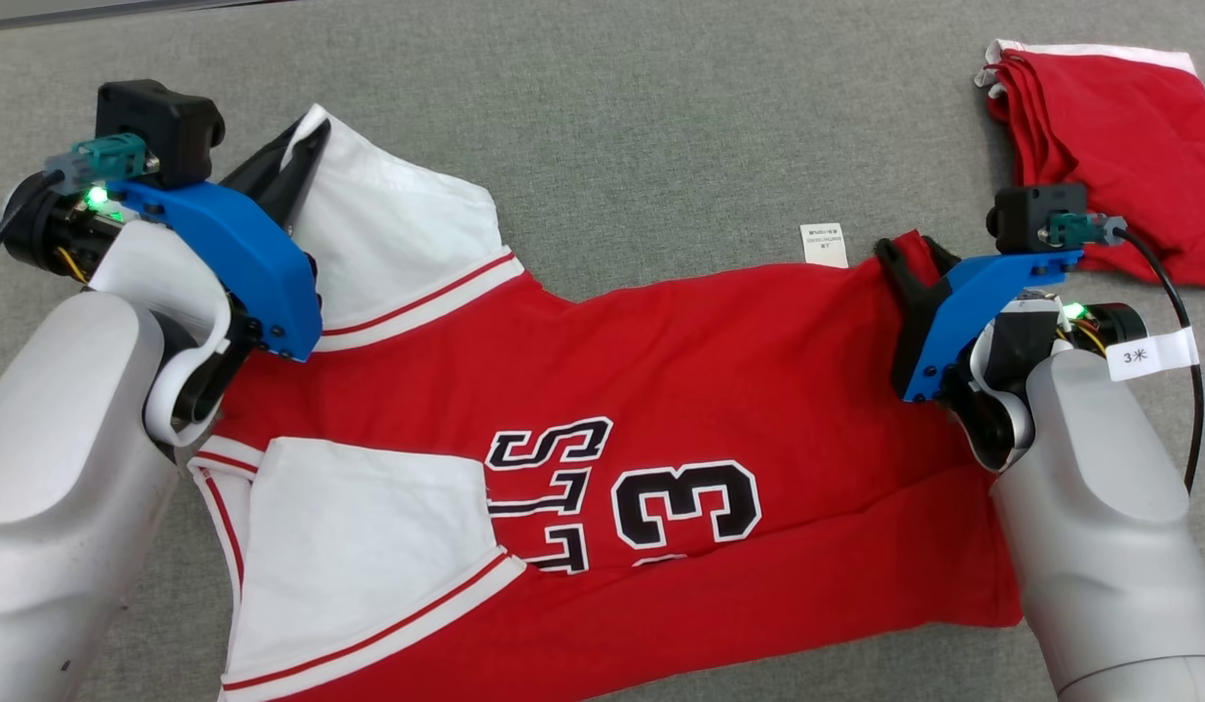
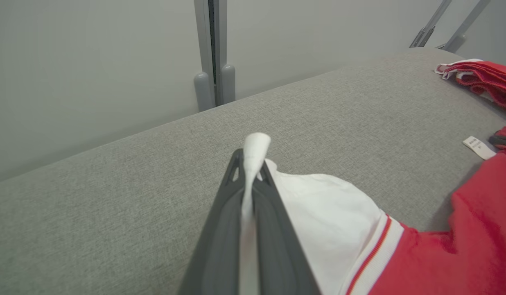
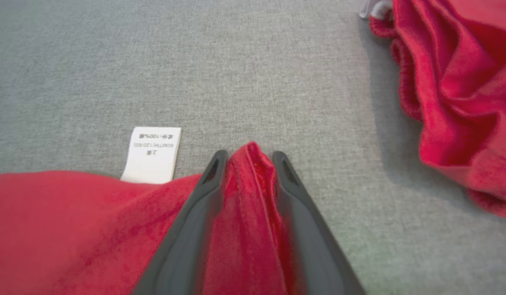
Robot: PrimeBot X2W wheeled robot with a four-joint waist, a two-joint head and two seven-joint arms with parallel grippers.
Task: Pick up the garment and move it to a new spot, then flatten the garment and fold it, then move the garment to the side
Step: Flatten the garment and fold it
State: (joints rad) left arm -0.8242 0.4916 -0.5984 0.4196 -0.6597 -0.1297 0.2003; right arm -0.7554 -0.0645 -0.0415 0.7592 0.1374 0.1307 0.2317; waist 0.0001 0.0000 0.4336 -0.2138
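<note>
jersey (image 1: 661, 390) lies spread, print up, on the grey mat (image 1: 661, 117) | our left gripper (image 2: 249, 164) pinches the white sleeve tip (image 2: 256, 141) | our right gripper (image 3: 248, 157) straddles a bunched hem fold (image 3: 249, 188), touching it | we judge flattening nearly done; fold and side move remain

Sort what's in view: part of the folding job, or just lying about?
In the job:
- jersey, red and white, spread out
- left claw, shut on the jersey's white sleeve
- right claw, astride a bunch of the jersey's red edge

Lying about:
- folded red garment, apart at the far right
- grey surface, just the support
</note>
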